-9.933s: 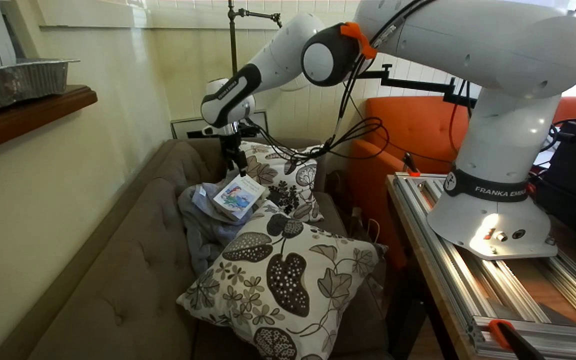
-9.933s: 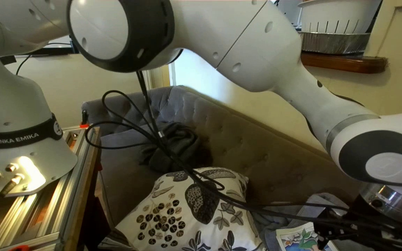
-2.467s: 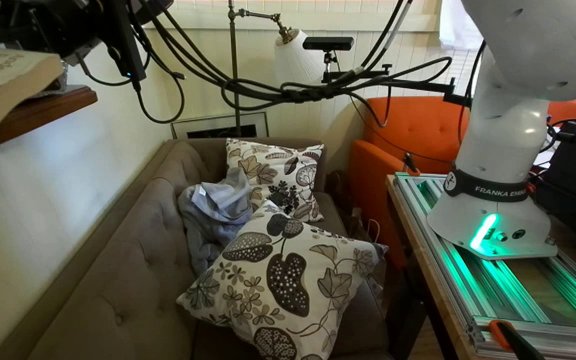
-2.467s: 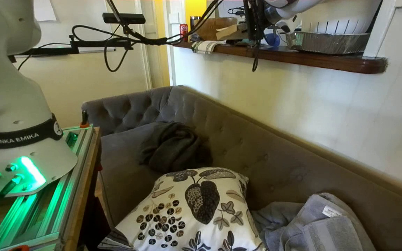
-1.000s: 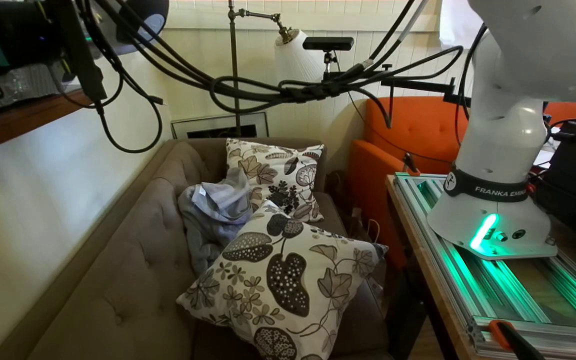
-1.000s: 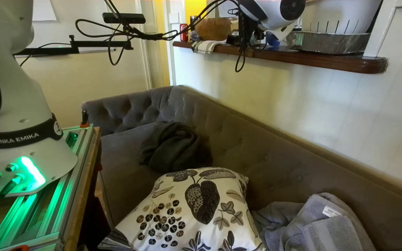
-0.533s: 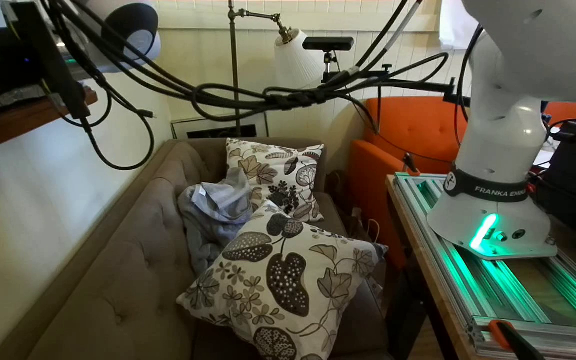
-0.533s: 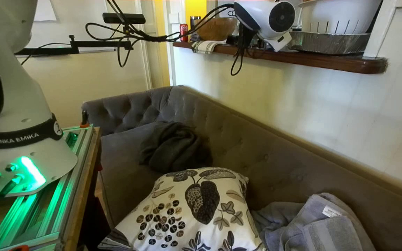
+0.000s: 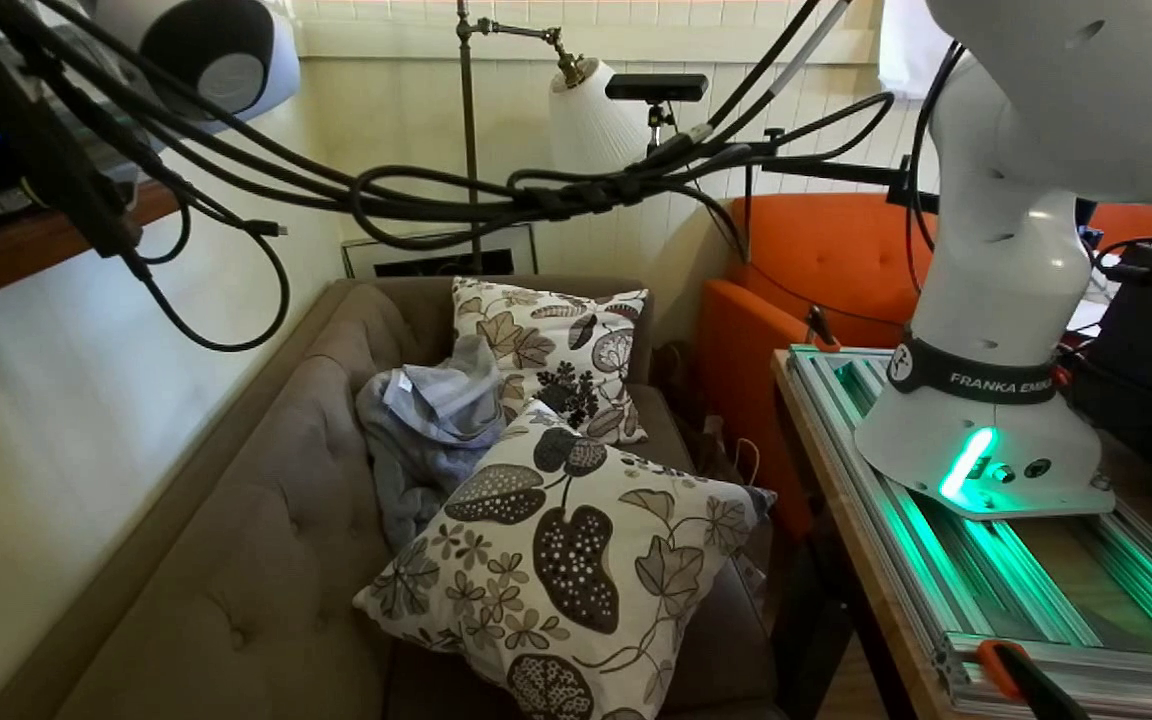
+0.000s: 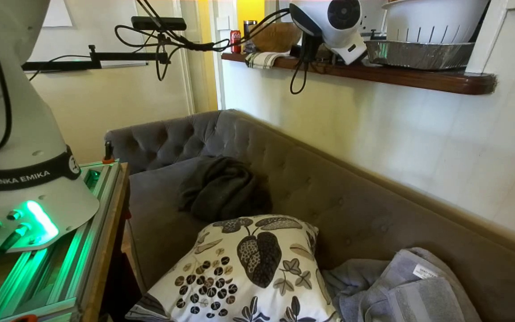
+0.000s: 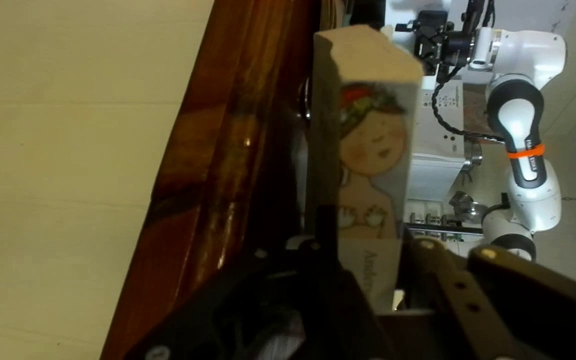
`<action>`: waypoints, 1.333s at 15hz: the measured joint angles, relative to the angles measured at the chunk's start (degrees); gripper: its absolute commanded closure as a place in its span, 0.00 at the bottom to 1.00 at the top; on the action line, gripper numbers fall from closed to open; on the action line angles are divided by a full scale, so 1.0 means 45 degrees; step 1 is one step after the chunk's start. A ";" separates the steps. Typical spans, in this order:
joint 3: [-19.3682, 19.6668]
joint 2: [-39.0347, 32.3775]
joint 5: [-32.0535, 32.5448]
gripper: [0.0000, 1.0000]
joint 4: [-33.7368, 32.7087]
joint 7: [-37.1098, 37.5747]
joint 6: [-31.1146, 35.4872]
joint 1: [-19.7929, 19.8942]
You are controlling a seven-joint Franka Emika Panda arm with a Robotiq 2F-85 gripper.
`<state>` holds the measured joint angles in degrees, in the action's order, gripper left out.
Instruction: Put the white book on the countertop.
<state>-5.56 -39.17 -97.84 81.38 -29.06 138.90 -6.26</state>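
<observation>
My gripper (image 11: 366, 232) is shut on the white book (image 11: 374, 142). In the wrist view the book's illustrated spine faces the camera, and its cream page edges show at one end. One finger lies on either side of the book's thickness. The brown wooden countertop (image 11: 208, 145) runs close beside the book. Whether the two touch cannot be told from here. In an exterior view the countertop (image 10: 423, 79) is a ledge along the wall, with my wrist low over it. Neither exterior view shows the book or my fingertips; the wrist and cables cover that spot.
On the ledge, a foil tray (image 10: 418, 56) with a white tub (image 10: 436, 20) stands beside my wrist. Farther along are a wooden bowl (image 10: 275, 38), a red can (image 10: 235, 41) and a towel (image 10: 264, 59). Loose cables (image 9: 536, 200) hang above the sofa (image 9: 266, 560).
The book has been lifted from the grey cloth on the sofa and carried up to the countertop. In the last second my wrist has moved farther along the ledge and slightly lower.
</observation>
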 measured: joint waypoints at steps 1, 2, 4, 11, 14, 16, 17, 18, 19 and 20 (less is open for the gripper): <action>0.0028 0.0000 0.0076 0.44 -0.0019 0.0127 0.0275 -0.0138; 0.0042 0.0000 0.0154 0.38 -0.0043 0.0223 0.0493 -0.0244; 0.0061 0.0001 0.0541 0.23 -0.0122 0.0554 0.0777 -0.0379; 0.0086 0.0254 0.2792 0.00 -0.0189 0.2774 0.0957 -0.0428; 0.0129 0.0444 0.4009 0.00 -0.0103 0.4019 0.0957 -0.0427; 0.0197 0.0564 0.5110 0.00 0.0000 0.5079 0.0953 -0.0435; 0.0247 0.0653 0.5691 0.00 0.0103 0.5620 0.0945 -0.0440; 0.0309 0.0784 0.6290 0.00 0.0253 0.6156 0.0935 -0.0444; 0.0370 0.0916 0.6894 0.00 0.0396 0.6685 0.0913 -0.0447; 0.0435 0.1084 0.7486 0.00 0.0559 0.7214 0.0803 -0.0446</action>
<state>-3.60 -34.30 -64.15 83.89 3.40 142.52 -8.27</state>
